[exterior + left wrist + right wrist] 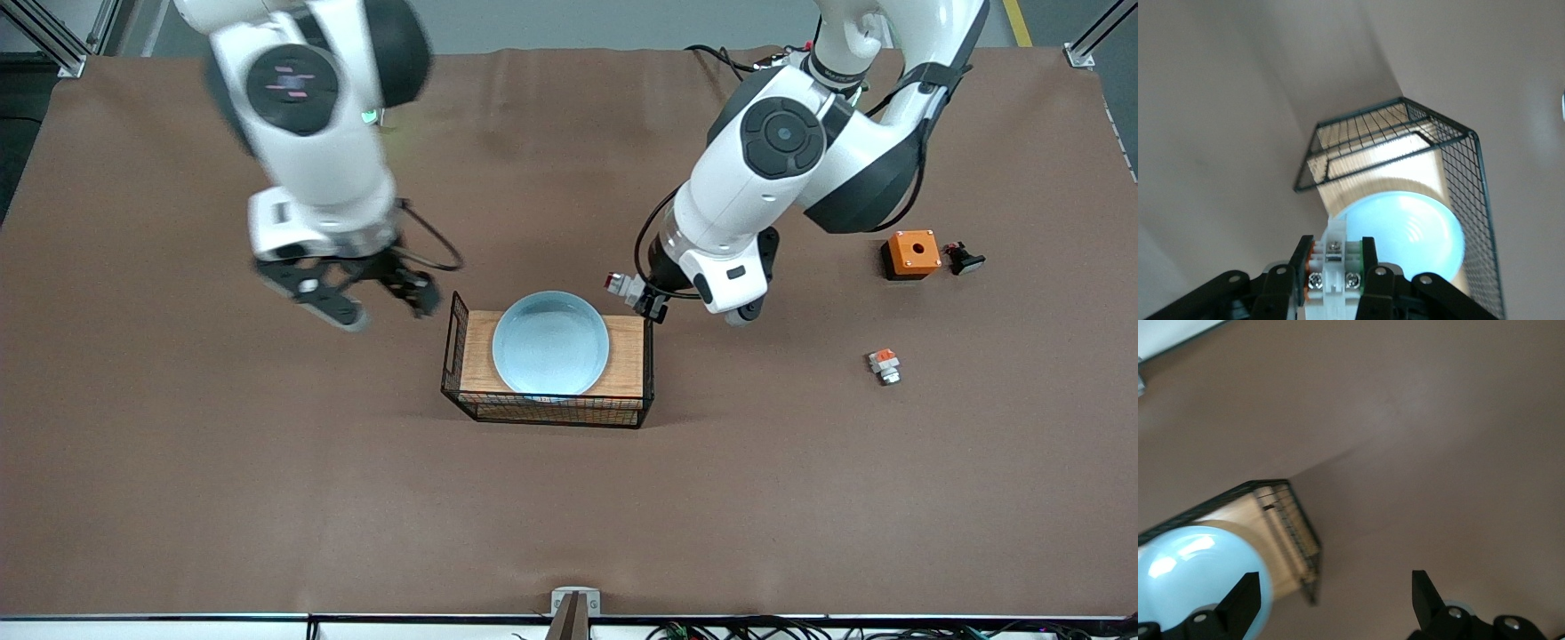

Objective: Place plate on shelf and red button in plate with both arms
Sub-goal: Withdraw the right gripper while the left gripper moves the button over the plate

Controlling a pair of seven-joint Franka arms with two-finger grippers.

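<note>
The pale blue plate (550,343) lies flat on the wooden floor of a black wire basket (551,413). My left gripper (645,302) hangs over the basket's corner toward the left arm's end, shut on the red button (621,285), a small white-grey part whose red cap points toward the plate. In the left wrist view the red button (1333,260) sits clamped between the jaws of the left gripper (1333,267), above the plate (1411,233). My right gripper (382,302) hovers open and empty over the table beside the basket's other end. The right wrist view shows the right gripper (1335,600) and the plate (1191,567).
Toward the left arm's end of the table stand an orange box (911,253) and a black button (965,259). A white part with an orange-red top (884,364) lies nearer the front camera. The basket's wire walls (1471,187) rise around the plate.
</note>
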